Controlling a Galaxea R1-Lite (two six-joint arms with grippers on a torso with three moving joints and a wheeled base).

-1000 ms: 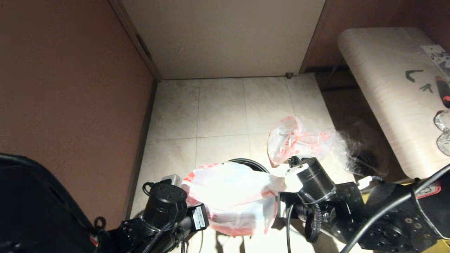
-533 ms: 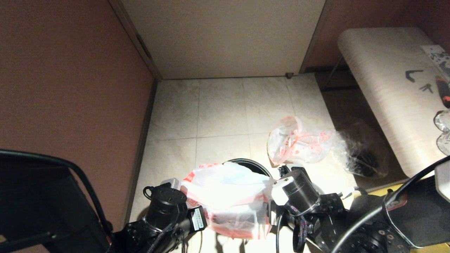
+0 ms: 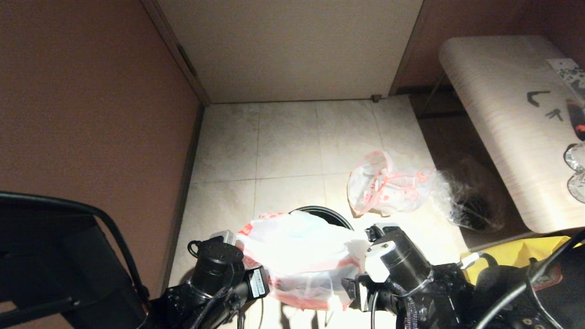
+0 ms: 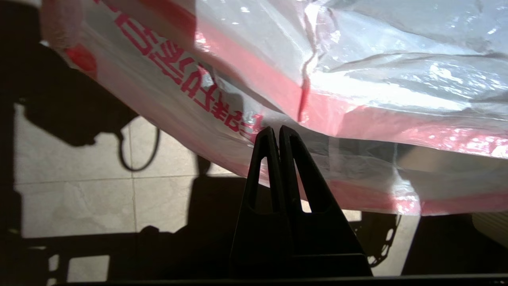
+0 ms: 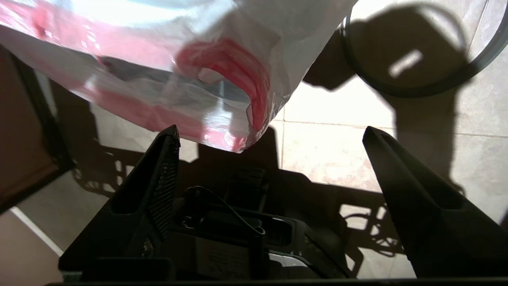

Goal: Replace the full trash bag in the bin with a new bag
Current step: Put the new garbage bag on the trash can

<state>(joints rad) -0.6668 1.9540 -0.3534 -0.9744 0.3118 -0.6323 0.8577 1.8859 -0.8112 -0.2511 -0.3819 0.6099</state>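
The left gripper (image 4: 276, 133) is clenched on the near edge of the new bag (image 3: 301, 256), which hangs spread above the bin (image 3: 327, 214). The right gripper (image 5: 270, 137) stands released, its fingers wide apart and free of the plastic. Held by one side only, the bag could sag and miss the rim. The full trash bag (image 3: 388, 185) lies on the floor beyond.

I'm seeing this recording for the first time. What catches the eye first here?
The brightly lit new bag hangs low in the middle, over the bin, pinched by the shut left gripper, while the right gripper stands open beside its edge. Behind, the full trash bag lies on the tiled floor.
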